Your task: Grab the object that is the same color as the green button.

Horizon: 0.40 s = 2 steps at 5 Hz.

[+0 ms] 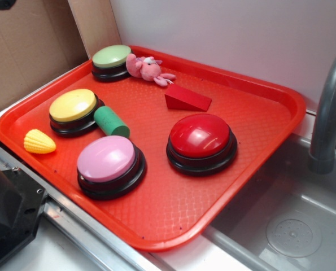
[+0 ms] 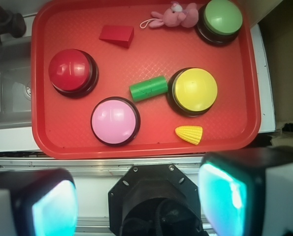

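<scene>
The dark-green cylinder block (image 1: 112, 121) lies on its side on the red tray (image 1: 173, 214), between the yellow button and the pink button; in the wrist view (image 2: 148, 88) it lies left of the yellow button. The green button (image 1: 111, 57) with a pale green dome stands at the tray's far left corner, and shows at the top right of the wrist view (image 2: 223, 17). My gripper (image 2: 139, 201) is open and empty, high above and off the tray's near edge. Its two pads (image 2: 222, 196) show at the bottom corners. It is out of the exterior view.
On the tray: yellow button (image 1: 73, 105), pink button (image 1: 107, 159), red button (image 1: 200, 136), red wedge (image 1: 186, 98), pink plush toy (image 1: 148, 69), yellow corn (image 1: 39, 141). A sink (image 1: 292, 220) and grey faucet (image 1: 328, 113) lie to the right. Cardboard (image 1: 32, 39) stands behind.
</scene>
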Each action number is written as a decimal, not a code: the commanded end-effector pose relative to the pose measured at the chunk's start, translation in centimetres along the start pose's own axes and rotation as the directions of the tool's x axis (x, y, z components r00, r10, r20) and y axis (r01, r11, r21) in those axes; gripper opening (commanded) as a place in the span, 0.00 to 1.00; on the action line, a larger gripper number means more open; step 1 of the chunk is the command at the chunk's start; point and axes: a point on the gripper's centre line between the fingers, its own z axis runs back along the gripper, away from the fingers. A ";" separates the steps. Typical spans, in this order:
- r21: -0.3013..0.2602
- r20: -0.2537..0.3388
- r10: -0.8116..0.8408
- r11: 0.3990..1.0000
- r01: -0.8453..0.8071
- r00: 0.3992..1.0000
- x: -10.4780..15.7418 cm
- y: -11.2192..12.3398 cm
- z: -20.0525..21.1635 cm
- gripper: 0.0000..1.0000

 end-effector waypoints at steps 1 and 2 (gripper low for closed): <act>0.000 0.000 0.000 1.000 0.000 1.000 0.0 0.0 0.0 1.00; -0.130 0.007 0.260 0.958 -0.257 0.966 1.0 0.1 -2.2 1.00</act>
